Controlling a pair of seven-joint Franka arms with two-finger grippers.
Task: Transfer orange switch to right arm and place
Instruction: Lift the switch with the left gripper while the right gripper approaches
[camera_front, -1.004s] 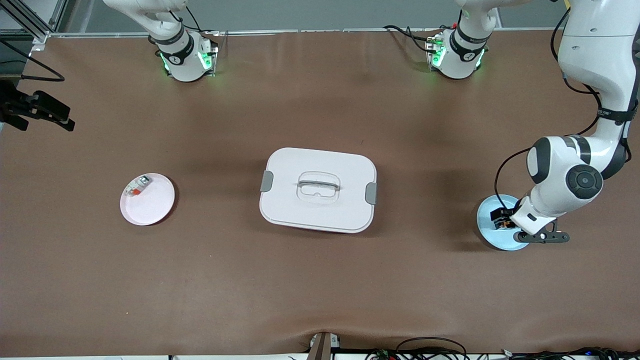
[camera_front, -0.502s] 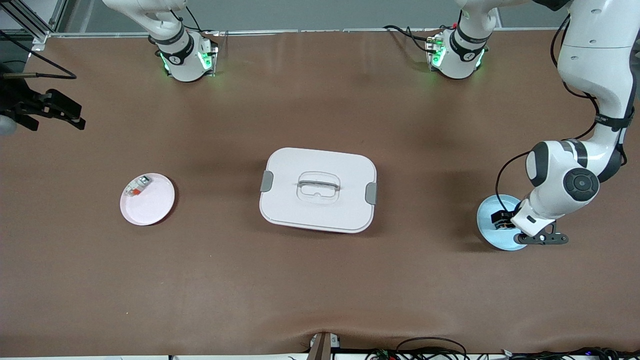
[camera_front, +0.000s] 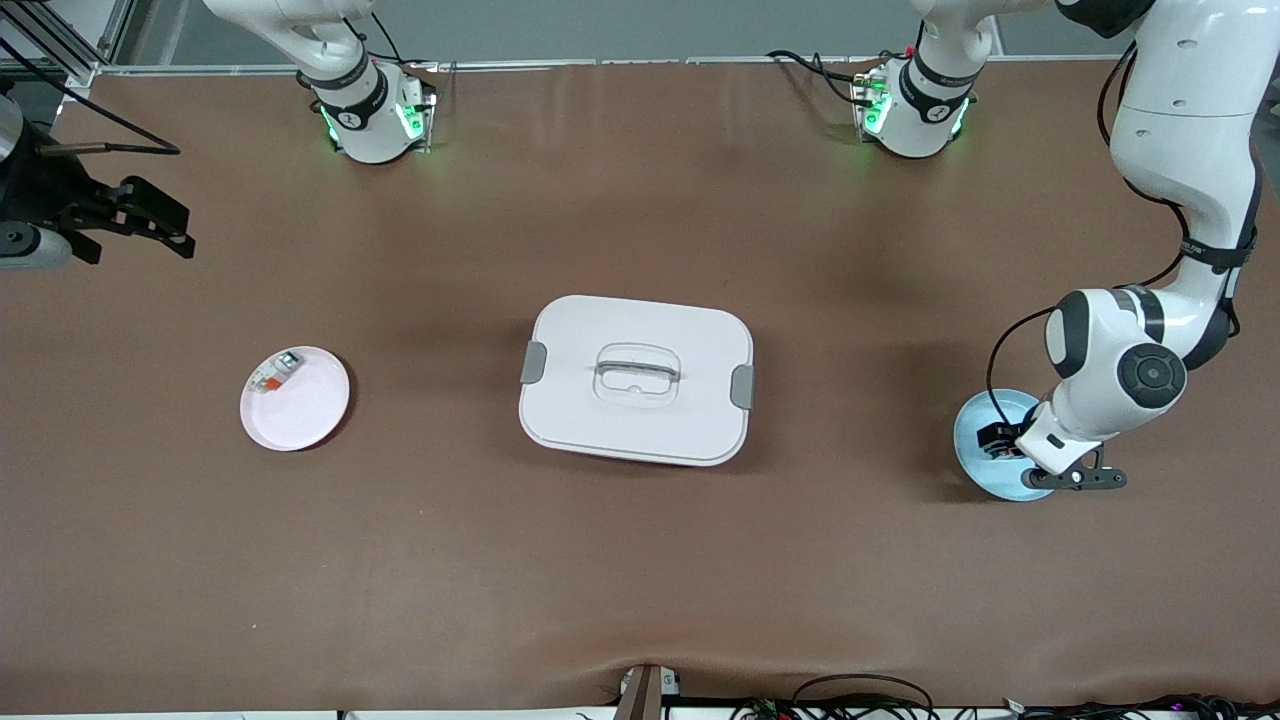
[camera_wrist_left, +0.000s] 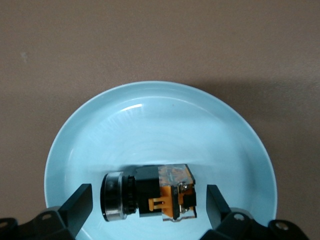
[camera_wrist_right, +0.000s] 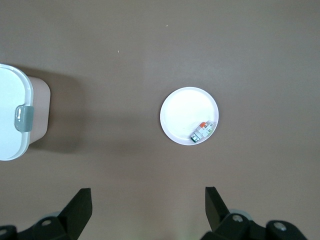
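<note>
The orange switch (camera_wrist_left: 150, 197) is a small black block with an orange face and a silver ring, lying on its side on the light blue plate (camera_wrist_left: 150, 120) at the left arm's end of the table. In the front view the switch (camera_front: 998, 438) and the plate (camera_front: 972, 440) show beside the left wrist. My left gripper (camera_wrist_left: 148, 206) is open low over the plate, one finger on each side of the switch, not touching it. My right gripper (camera_front: 178, 232) is open and empty, up over the right arm's end of the table; it also shows in the right wrist view (camera_wrist_right: 148, 205).
A pale pink plate (camera_front: 305, 415) holds a small white-grey part with an orange-red tab (camera_front: 275, 372); both show in the right wrist view, plate (camera_wrist_right: 182, 110) and part (camera_wrist_right: 201, 131). A white lidded box (camera_front: 636, 400) stands mid-table.
My left gripper has sunk a little lower over the blue plate. My right gripper has moved in from the table's end toward the middle.
</note>
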